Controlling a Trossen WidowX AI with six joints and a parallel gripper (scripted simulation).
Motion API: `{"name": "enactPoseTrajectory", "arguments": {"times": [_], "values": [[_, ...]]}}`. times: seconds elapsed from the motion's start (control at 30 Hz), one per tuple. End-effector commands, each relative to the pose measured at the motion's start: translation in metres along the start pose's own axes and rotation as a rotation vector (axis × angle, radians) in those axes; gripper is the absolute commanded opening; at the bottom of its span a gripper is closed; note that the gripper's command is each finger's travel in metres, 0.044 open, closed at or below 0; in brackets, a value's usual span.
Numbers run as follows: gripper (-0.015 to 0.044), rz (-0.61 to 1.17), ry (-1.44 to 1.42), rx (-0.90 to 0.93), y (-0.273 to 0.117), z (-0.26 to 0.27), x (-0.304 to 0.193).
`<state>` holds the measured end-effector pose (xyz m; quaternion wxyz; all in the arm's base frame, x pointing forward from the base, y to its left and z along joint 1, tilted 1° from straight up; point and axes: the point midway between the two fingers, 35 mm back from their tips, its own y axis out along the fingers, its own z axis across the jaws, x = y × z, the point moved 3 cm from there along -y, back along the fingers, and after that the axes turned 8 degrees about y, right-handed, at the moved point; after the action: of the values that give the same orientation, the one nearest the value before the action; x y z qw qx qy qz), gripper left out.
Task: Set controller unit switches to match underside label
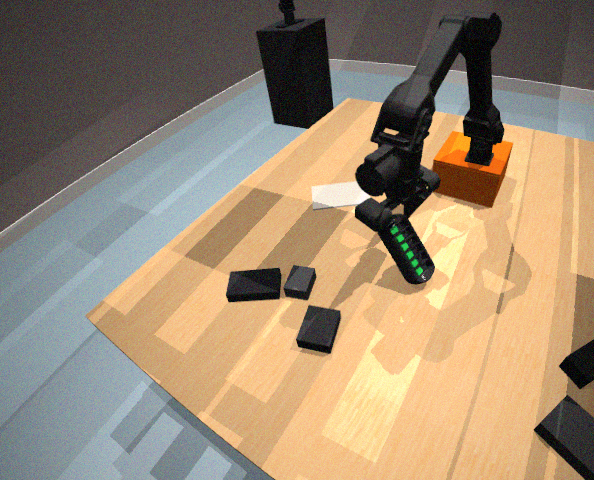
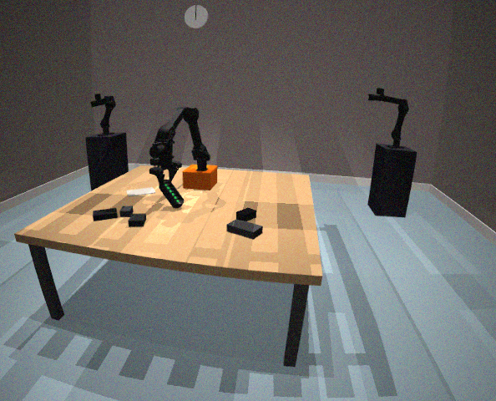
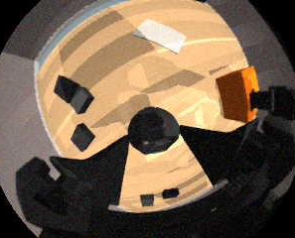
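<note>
The dark controller unit (image 1: 413,258) (image 2: 173,196) hangs steeply tilted above the bench, its switch face turned toward the top camera. A row of green switch ends shows along it; the numbers and exact rocker positions are too small to read. My gripper (image 1: 394,219) (image 2: 166,182) is shut on the unit near its upper end. In the wrist view the unit's rounded dark end (image 3: 153,126) sits between the two fingers, which touch it from both sides. The underside label is hidden in all views.
Three dark blocks (image 1: 254,286) (image 1: 300,282) (image 1: 318,329) lie at the left of the bench (image 2: 256,259). Two more (image 2: 245,213) (image 2: 244,228) lie at the right. A white sheet (image 1: 336,196) (image 3: 162,36) lies behind the gripper. The orange base block (image 1: 462,183) (image 3: 233,96) carries the arm.
</note>
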<state>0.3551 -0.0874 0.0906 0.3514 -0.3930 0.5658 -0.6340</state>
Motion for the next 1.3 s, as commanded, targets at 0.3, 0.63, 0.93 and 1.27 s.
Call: {"name": "enactPoseTrajectory", "arguments": {"times": [0.3, 0.63, 0.93, 1.27], "values": [[0.0335, -0.012, 0.005, 0.015, -0.006, -0.002, -0.011], [0.0335, -0.025, 0.005, 0.017, -0.009, -0.003, -0.019], [0.0335, -0.035, 0.005, 0.018, -0.012, -0.004, -0.025], [0.0335, -0.048, 0.005, 0.020, -0.014, -0.005, -0.030]]}}
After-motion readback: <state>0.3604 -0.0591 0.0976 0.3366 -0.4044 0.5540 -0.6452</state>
